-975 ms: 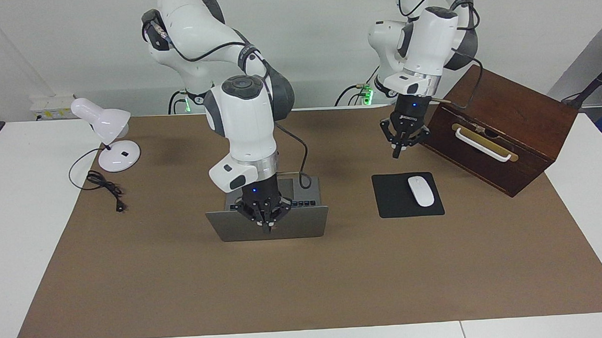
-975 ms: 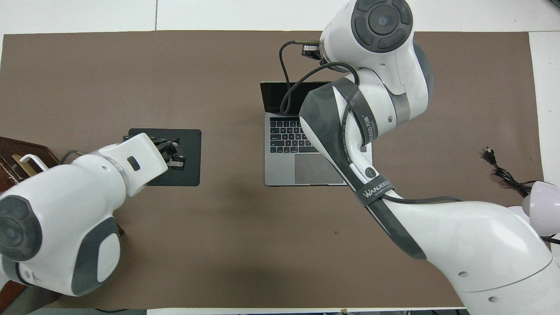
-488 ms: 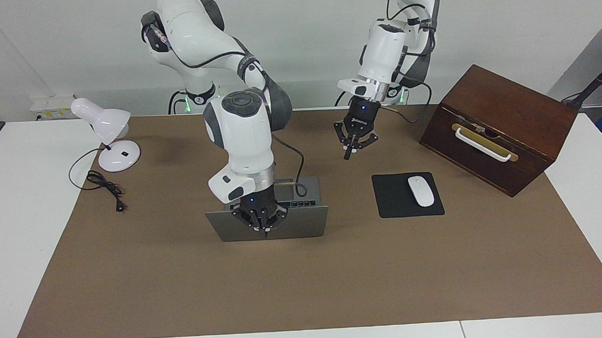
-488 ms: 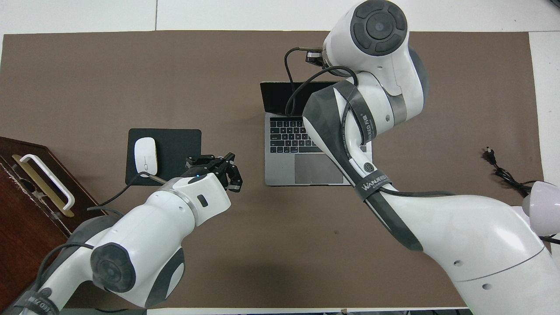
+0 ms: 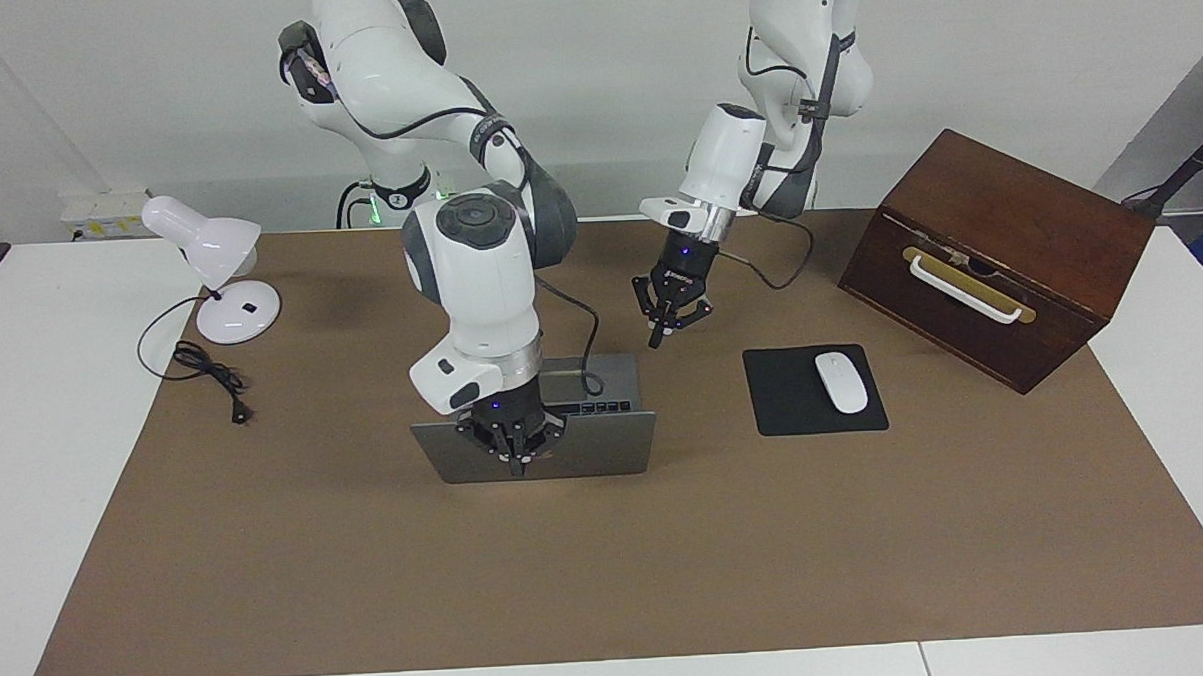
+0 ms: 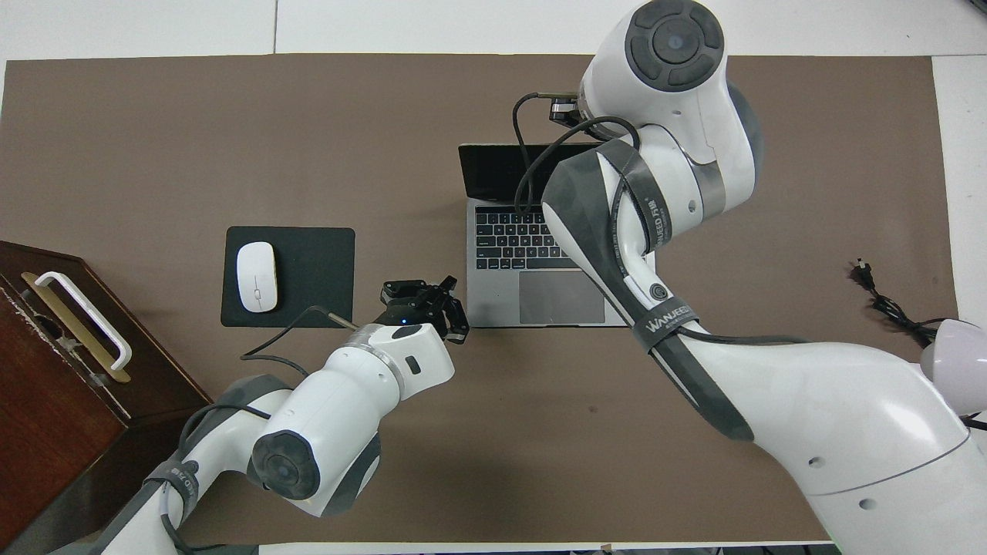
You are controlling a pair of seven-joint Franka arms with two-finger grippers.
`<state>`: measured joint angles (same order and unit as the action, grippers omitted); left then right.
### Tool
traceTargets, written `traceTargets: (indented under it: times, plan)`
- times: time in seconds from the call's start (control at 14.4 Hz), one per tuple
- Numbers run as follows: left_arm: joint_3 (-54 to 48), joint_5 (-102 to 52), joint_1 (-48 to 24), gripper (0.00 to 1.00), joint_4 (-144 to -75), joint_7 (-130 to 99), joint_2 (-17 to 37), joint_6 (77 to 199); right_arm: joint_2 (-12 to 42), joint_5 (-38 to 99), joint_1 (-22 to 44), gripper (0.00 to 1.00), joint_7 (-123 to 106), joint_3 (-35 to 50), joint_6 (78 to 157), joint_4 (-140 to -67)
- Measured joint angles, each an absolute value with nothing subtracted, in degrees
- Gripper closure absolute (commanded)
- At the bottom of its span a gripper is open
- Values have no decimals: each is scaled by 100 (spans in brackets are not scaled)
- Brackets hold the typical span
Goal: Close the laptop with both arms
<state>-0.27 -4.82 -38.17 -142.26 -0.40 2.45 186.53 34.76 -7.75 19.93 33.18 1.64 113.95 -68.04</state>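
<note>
The silver-grey laptop stands open in the middle of the brown mat, its screen facing the robots. My right arm reaches over the lid. My right gripper is shut, its tips behind the lid near the middle, not yet touching it; in the overhead view the arm hides it. My left gripper is shut and holds nothing. It hangs over the mat just off the laptop's corner, between the laptop and the mouse pad.
A black mouse pad with a white mouse lies toward the left arm's end. A brown wooden box with a white handle stands past it. A white desk lamp and its cord sit at the right arm's end.
My left arm has swung from over the mouse pad to the laptop's corner. My right gripper has come a little lower behind the lid. The lid's angle looks unchanged.
</note>
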Motion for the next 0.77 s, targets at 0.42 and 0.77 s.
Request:
traceTargets:
  times: [0.42, 0.77]
  plan:
    - [-25, -482, -4107, 100, -14231, -40, 1264, 19898, 3439, -664, 1879, 100, 3094, 164, 11202, -6813]
    - [-21, -482, -4180, 100, -14217, -32, 1493, 19962, 3439, -298, 1880, 100, 3068, 167, 11183, -6842]
